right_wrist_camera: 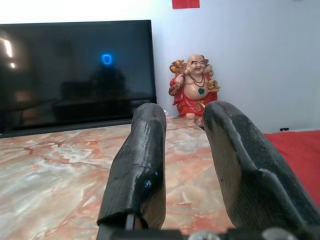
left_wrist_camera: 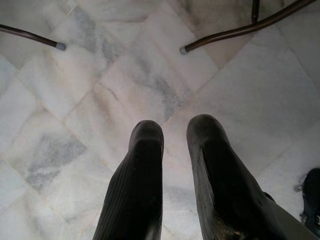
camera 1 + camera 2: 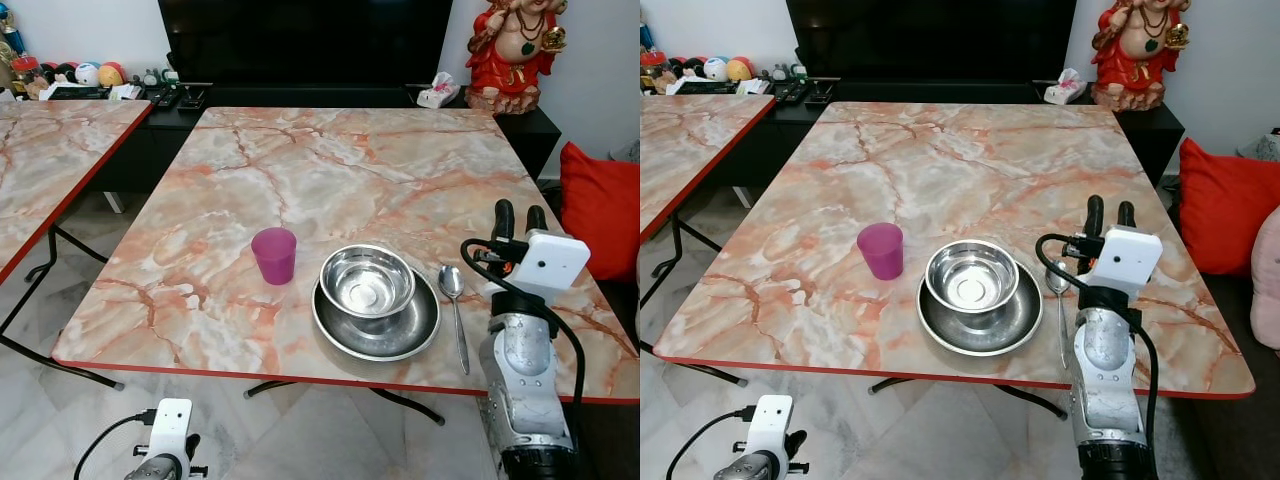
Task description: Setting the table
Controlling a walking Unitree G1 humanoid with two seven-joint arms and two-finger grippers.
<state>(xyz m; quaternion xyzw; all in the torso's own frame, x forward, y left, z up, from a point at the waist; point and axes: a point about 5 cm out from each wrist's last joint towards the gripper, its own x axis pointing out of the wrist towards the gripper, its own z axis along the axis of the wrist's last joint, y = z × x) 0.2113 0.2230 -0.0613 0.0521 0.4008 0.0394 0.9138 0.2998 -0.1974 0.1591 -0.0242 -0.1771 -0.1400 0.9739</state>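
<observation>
The marbled surface [image 3: 340, 170] carries the whole setting near its front edge. The head views take in this setting from above. The right wrist view instead looks level across the surface to a dark TV [image 1: 75, 75] and a red statue [image 1: 192, 85] at the back. The left wrist view looks down at the tiled floor [image 2: 100, 90] and two table feet.

The plate [image 3: 400, 335] sits at the front, toward the right. A steel bowl [image 3: 367, 280] rests in the plate; the bowl itself holds nothing. A purple cup [image 3: 274, 255] stands upright just left of the plate, its contents not visible. A spoon [image 3: 455, 310] lies just right of the plate, bowl end pointing away from the robot.

The right hand [image 3: 519, 215] hovers right of the spoon, its fingers [image 1: 137, 165] slightly parted, holding nothing. The left hand [image 2: 172, 132] hangs below the surface's front edge, fingers slightly apart and empty.
</observation>
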